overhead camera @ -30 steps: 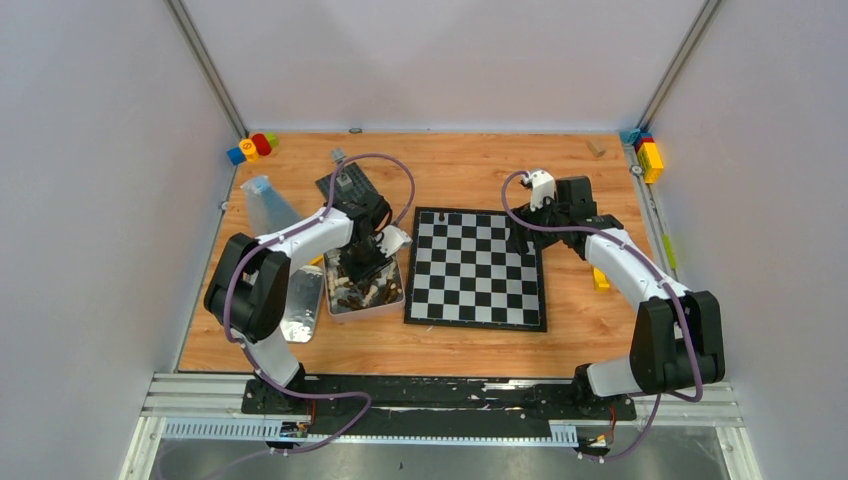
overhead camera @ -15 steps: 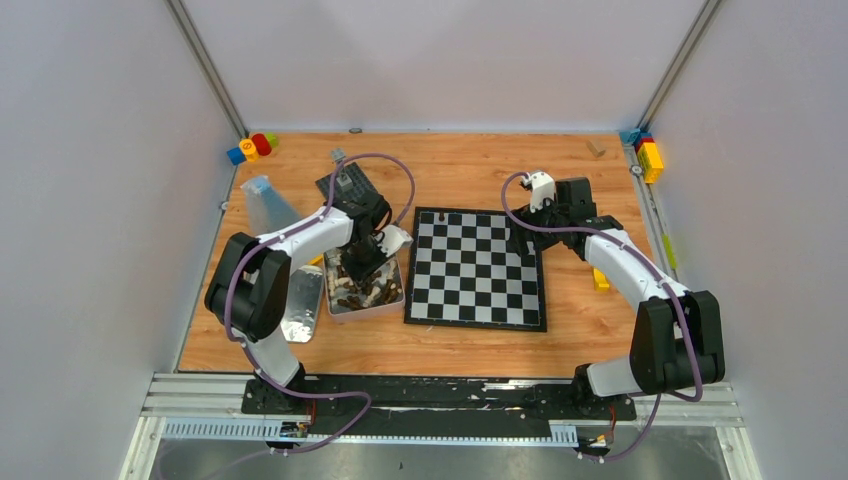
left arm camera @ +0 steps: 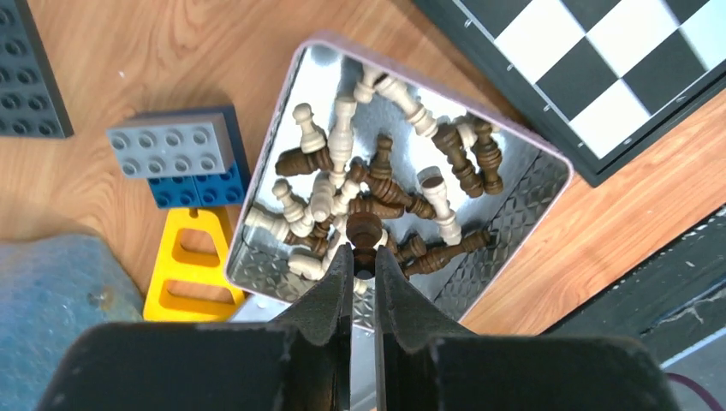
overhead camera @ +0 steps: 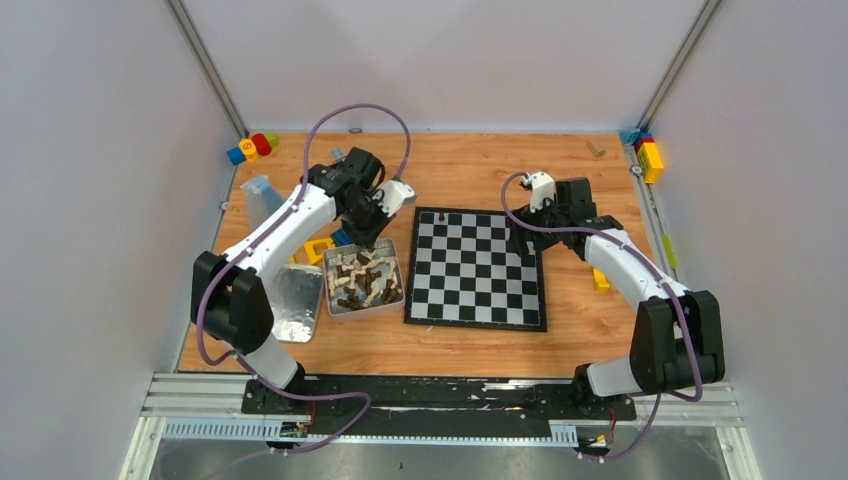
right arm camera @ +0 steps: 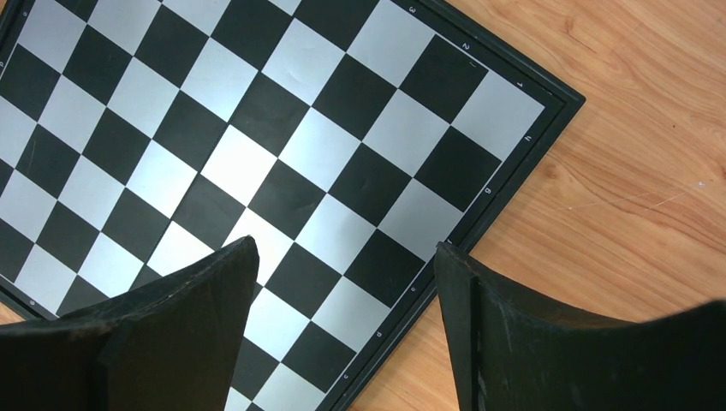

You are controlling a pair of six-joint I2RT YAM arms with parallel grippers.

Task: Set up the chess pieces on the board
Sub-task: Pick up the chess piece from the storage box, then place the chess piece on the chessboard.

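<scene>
The left gripper [left arm camera: 363, 257] was seen closed tightly on one dark brown piece [left arm camera: 364, 229], whose rounded end stood out just beyond the fingertips. It was held above the metal tin [left arm camera: 531, 184]. The other chess pieces [left arm camera: 377, 184], dark and cream, were lying mixed in a heap inside this tin, many of them crossed over each other. The tin was placed just beside the left border of the board [overhead camera: 476, 268]. The right gripper [right arm camera: 344, 248] was held with its fingers wide apart over the right edge of the board, and nothing was between them.

The pieces were judged to be very light, rigid and smooth, probably of turned wood. Because of the round profile, a piece could easily be turned or slipped between flat fingers. The narrow waist under the head was considered the best place for the grip, with the axis kept upright. The small base was expected to give little stability, so a gentle release on the square would be needed.
</scene>
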